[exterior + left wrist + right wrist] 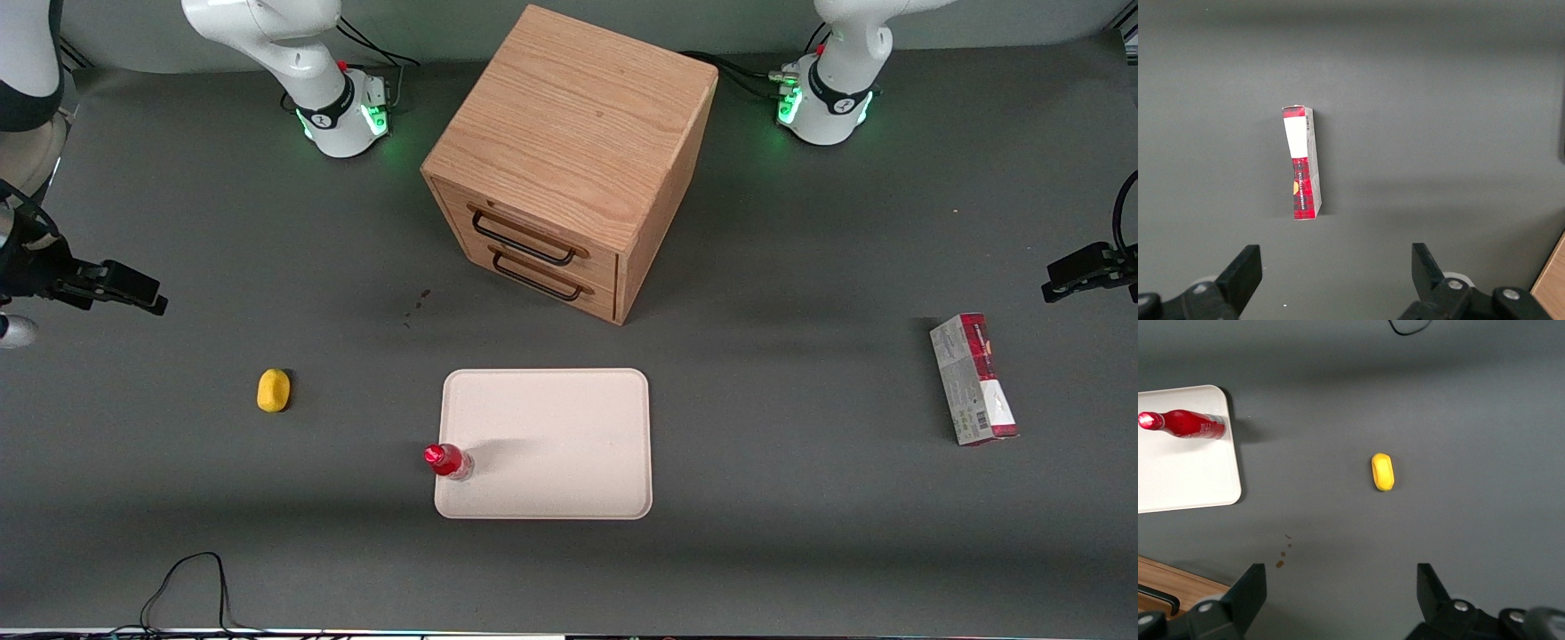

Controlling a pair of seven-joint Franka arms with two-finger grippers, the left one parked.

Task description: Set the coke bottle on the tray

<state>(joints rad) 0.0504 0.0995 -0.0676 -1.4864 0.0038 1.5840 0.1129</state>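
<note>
The coke bottle [447, 460] is small and red with a red cap. It stands upright on the cream tray [569, 427], just inside the tray's edge toward the working arm's end. My right gripper [133, 286] hovers high over the table at the working arm's end, well away from the tray. In the right wrist view the gripper [1340, 580] is open and empty over bare table. That view also shows the bottle [1188, 425] on the tray [1185, 477].
A yellow oval lump [274, 390] lies on the table between gripper and tray, also in the right wrist view [1383, 471]. A wooden drawer box [569, 160] stands farther from the camera than the tray. A red-and-grey carton [973, 378] lies toward the parked arm's end.
</note>
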